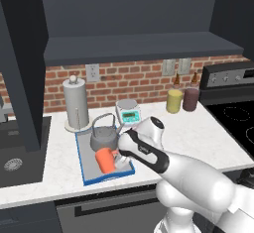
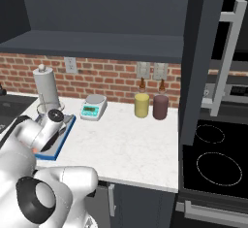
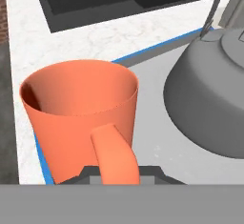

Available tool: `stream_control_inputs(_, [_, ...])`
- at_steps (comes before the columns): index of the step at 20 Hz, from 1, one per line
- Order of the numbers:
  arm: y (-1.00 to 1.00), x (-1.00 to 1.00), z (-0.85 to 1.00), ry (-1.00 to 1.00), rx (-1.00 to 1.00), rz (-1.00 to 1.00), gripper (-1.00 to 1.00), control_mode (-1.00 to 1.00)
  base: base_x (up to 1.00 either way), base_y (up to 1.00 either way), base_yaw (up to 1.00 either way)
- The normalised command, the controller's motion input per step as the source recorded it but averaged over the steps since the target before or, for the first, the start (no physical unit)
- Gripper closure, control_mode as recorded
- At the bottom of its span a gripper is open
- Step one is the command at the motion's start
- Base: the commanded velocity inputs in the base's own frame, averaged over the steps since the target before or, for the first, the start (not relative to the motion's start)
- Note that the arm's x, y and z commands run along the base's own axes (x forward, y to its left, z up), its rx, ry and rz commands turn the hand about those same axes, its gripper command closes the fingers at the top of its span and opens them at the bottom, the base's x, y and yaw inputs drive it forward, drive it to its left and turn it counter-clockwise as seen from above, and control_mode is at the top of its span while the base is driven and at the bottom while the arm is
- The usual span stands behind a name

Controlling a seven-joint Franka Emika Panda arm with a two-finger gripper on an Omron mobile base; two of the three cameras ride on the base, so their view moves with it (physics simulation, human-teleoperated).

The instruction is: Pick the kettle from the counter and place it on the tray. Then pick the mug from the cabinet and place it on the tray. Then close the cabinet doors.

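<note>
The orange mug (image 1: 104, 159) hangs tilted over the front part of the blue-rimmed grey tray (image 1: 85, 167). My gripper (image 1: 118, 162) is shut on its loop handle. In the hand view the mug (image 3: 78, 108) is close up, and its handle runs down into the gripper (image 3: 119, 175). The grey kettle (image 1: 104, 138) stands on the tray just behind the mug, shown as kettle (image 3: 209, 99) at the right. Whether the mug touches the tray floor (image 3: 157, 137) I cannot tell. The navy cabinet (image 1: 139, 48) is open, with one door (image 1: 20, 63) swung out at left and another door (image 2: 201, 52) at right.
A paper-towel holder (image 1: 76, 103) and a white scale (image 1: 128, 111) stand behind the tray. Yellow canister (image 1: 174, 101) and maroon canister (image 1: 190, 99) sit to the right by the stove (image 1: 238, 118). A dark sink (image 1: 15, 152) lies left of the tray on the white counter (image 1: 193, 138).
</note>
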Motion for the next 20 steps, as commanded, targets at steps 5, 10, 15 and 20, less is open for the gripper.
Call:
stream_control_inputs(5, [0.00, 0.05, -0.12, -0.15, -0.08, 0.00, 1.00, -1.00, 0.00, 0.00, 0.00])
stream_control_inputs(10, [0.00, 0.19, -0.08, -0.08, -0.01, 0.00, 1.00, -1.00, 0.00, 0.00, 0.00])
stream_control_inputs(15, [0.00, 0.17, -0.12, -0.03, 0.00, 0.00, 1.00, -1.00, 0.00, 0.00, 0.00])
stream_control_inputs(20, [0.00, 0.04, -0.18, 0.00, 0.00, 0.00, 1.00, -1.00, 0.00, 0.00, 0.00])
